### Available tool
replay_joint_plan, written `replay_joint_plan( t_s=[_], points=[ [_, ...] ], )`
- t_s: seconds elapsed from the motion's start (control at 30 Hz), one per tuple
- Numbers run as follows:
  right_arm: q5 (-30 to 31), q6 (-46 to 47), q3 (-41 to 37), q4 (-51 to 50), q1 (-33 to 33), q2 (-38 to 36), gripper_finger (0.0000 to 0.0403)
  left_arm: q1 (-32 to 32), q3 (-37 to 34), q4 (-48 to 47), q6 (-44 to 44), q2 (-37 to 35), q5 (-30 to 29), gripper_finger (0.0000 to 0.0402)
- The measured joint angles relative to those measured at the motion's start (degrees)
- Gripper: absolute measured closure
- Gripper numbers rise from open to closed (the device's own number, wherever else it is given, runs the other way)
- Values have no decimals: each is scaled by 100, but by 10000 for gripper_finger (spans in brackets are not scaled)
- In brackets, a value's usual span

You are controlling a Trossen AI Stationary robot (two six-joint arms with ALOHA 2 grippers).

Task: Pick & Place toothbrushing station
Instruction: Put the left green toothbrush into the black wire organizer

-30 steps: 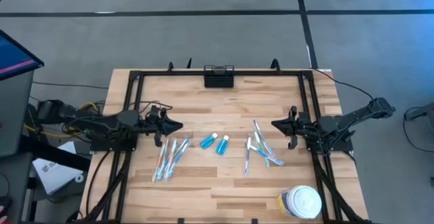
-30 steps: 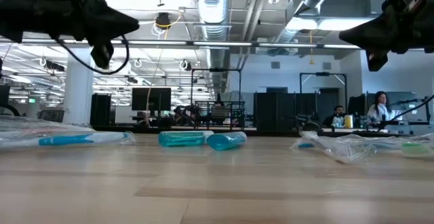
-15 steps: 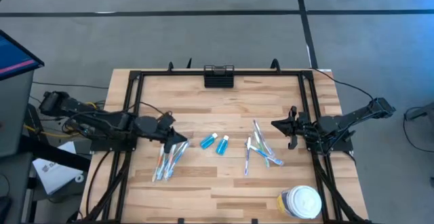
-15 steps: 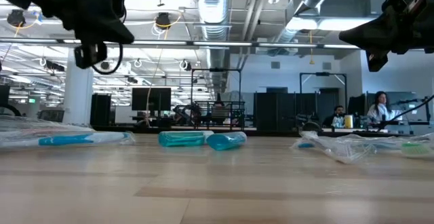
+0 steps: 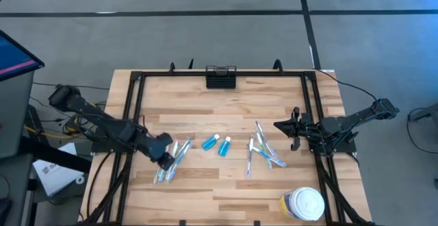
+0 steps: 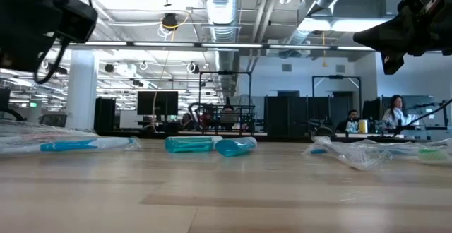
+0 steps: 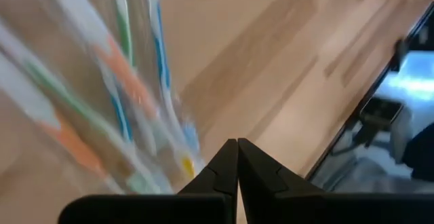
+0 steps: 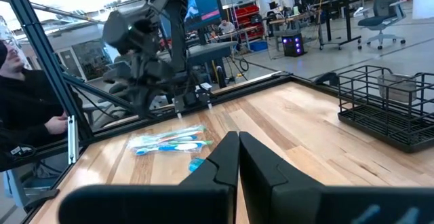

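Wooden table (image 5: 274, 96), yellow-labelled jar (image 5: 302, 204), writing unreadable

The left arm reaches in from the worktop's left edge, angled down toward the front, its dark two-finger left gripper (image 5: 166, 159) low over the wood with both fingers (image 7: 227, 166) pressed together into a point. The right arm stays folded at the right side, its dark right gripper (image 5: 279, 126) raised above the surface, pointing inward, fingers (image 8: 227, 157) likewise closed against each other
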Motion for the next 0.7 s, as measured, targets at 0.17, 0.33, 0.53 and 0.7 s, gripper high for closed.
replay_joint_plan(
  t_s=[0.17,0.33,0.53,0.7],
  points=[
    [-4,9,24,-2,2,0,399,-141,0,-2,-265,167,215,401],
    [-12,98,32,-14,2,0,399,-149,0,-28,-377,166,349,401],
    [-15,99,41,-193,2,2,399,-149,0,-167,-466,166,490,397],
    [-15,100,50,-187,2,2,399,-149,0,-479,-480,166,494,381]
  ],
)
